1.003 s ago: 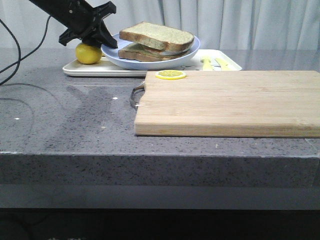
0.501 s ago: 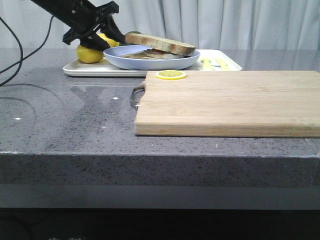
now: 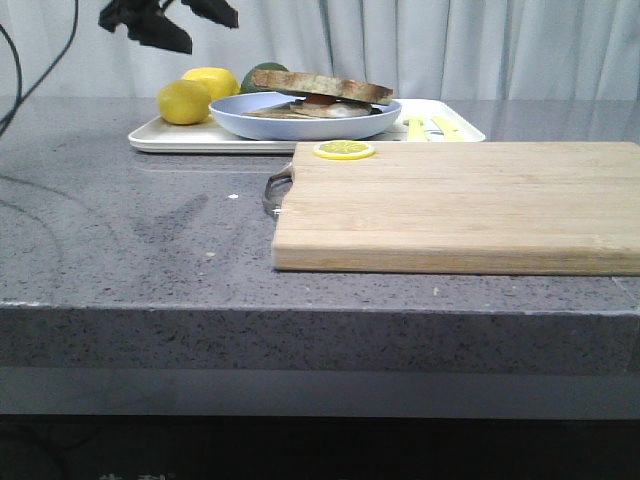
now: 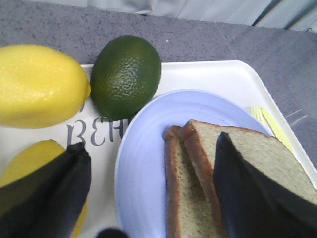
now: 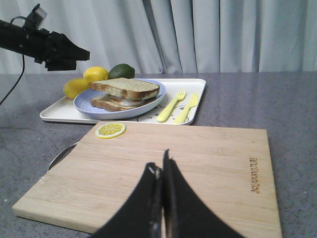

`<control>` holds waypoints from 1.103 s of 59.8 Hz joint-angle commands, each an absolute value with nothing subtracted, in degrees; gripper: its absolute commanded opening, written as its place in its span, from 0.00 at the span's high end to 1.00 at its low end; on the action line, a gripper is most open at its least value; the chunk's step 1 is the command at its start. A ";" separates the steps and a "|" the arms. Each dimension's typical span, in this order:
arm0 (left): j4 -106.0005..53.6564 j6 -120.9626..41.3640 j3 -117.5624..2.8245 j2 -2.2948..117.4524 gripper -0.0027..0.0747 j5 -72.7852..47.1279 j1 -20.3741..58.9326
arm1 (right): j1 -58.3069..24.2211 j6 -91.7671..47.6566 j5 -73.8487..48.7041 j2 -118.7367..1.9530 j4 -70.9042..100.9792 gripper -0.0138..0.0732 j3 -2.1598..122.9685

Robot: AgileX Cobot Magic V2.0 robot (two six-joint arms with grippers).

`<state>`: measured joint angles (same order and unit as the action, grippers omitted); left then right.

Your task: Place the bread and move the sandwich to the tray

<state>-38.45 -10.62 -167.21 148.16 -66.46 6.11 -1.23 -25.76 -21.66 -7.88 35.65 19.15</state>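
The sandwich (image 3: 320, 97) lies on a pale blue plate (image 3: 250, 125), and the plate rests flat on the white tray (image 3: 170, 142) at the back left. The bread (image 3: 322, 85) is the top slice of the sandwich, with a bit of egg white showing under it. My left gripper (image 3: 170, 20) is open and empty, raised above the tray's left end and apart from the plate. In the left wrist view its fingers (image 4: 54, 193) stand wide over the plate (image 4: 148, 163) and the bread (image 4: 257, 158). My right gripper (image 5: 161, 158) is shut and empty over the cutting board (image 5: 208, 163).
A wooden cutting board (image 3: 460, 205) with a metal handle fills the right front, with a lemon slice (image 3: 344, 150) on its far left corner. Two lemons (image 3: 185, 102) and a lime (image 3: 258, 72) sit on the tray's left end. A yellow fork and knife (image 3: 430, 125) lie on its right end.
My left gripper has let go of the plate's left rim and risen up and away. The plate went from tilted to flat on the tray.
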 commanded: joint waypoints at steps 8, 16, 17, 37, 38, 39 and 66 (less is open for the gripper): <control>-41.31 -6.92 -174.34 143.41 0.64 -72.01 6.34 | -1.27 -26.00 -18.13 -8.47 36.59 0.91 20.69; -45.56 -5.80 -174.49 143.41 0.93 -72.01 6.47 | -1.27 -26.00 -18.13 -8.47 36.59 0.91 20.69; -46.32 -5.80 -174.49 143.41 0.97 -72.01 6.47 | -1.27 -26.00 -18.20 -8.47 36.59 0.91 20.69; -52.76 -2.30 -174.59 142.07 0.99 -72.01 6.47 | -1.27 -26.00 -19.46 -8.47 36.59 0.91 20.69; -52.84 -2.17 -174.59 141.72 0.99 -72.01 6.47 | -1.27 -26.00 -19.46 -8.47 36.59 0.91 20.69; -52.97 -1.99 -174.59 141.50 0.99 -72.01 6.47 | -1.27 -26.00 -19.39 -8.47 36.59 0.91 20.69; -40.85 3.47 -174.48 134.38 0.99 -72.01 8.49 | -1.27 -26.00 -19.44 -8.47 36.59 0.91 20.69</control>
<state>-41.15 2.02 -168.19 139.90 -72.59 7.31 -1.23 -25.76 -22.78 -7.88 35.65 19.15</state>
